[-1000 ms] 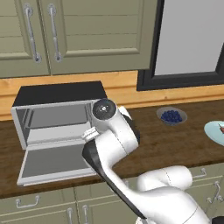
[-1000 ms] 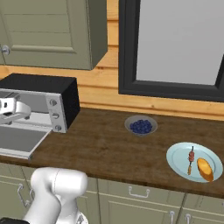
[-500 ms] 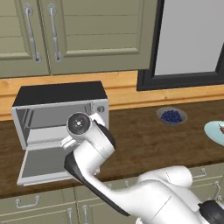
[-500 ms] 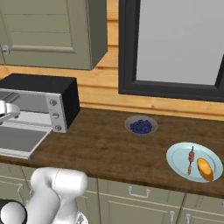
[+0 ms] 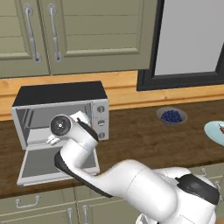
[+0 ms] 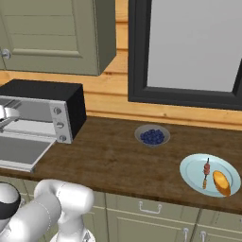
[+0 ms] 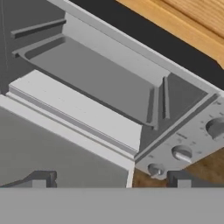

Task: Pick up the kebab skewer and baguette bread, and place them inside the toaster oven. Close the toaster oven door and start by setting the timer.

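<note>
The kebab skewer [image 6: 206,173] and the baguette bread [image 6: 221,182] lie side by side on a pale blue plate [image 6: 191,166] at the right end of the counter. Far to their left stands the toaster oven [image 5: 61,99], and the toaster oven door [image 5: 39,165] is folded down flat. My gripper [image 7: 110,180] hovers over the door, facing the oven's cavity [image 7: 96,78]. Its fingers are wide open with nothing between them. The three knobs [image 7: 181,153] sit just right of the gripper. In the left base view my wrist [image 5: 61,127] covers the oven mouth.
A bowl of blueberries [image 6: 152,136] sits mid-counter between the oven and the plate. A light grey rack [image 7: 74,109] lies inside the oven. Wall cabinets [image 5: 65,35] hang above it, and a dark-framed window [image 6: 189,47] is behind the counter.
The arm has swung left across the oven front, from the knob side to the open mouth. The gripper stayed open, and the food on the plate has not moved.
</note>
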Robot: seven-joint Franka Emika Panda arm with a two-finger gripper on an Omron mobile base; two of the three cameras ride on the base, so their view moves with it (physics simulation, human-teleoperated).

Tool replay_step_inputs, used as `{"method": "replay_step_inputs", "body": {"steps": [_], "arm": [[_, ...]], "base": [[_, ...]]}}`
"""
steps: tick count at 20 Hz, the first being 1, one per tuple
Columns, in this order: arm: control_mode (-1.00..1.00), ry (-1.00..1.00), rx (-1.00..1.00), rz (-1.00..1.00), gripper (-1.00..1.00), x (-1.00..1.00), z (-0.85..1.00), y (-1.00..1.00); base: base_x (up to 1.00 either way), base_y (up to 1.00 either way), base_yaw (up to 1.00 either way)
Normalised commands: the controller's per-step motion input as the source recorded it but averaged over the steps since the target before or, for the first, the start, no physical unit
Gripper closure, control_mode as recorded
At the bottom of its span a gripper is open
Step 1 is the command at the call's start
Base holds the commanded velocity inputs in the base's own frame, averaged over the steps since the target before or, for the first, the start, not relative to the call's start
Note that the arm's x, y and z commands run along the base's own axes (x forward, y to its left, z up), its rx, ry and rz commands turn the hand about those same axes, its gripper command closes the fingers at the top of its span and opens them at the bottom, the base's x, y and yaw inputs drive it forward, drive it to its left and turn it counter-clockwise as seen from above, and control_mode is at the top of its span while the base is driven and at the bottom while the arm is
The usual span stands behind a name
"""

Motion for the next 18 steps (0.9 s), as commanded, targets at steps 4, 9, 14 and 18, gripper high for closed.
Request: {"method": "replay_step_inputs", "body": {"steps": [4, 9, 14, 18], "arm": [[-1.0, -0.13, 0.0, 0.0, -1.0, 0.04, -0.35, 0.09], [-1.0, -0.1, 0.01, 0.0, -1.0, 0.26, -0.16, 0.0], [-1.0, -0.07, 0.0, -0.01, -1.0, 0.34, -0.14, 0.0], [-1.0, 0.0, 0.0, -0.03, -1.0, 0.55, -0.08, 0.08]], "base": [[0.0, 0.0, 0.0], [0.0, 0.0, 0.0], [0.0, 0.0, 0.0], [0.0, 0.0, 0.0]]}}
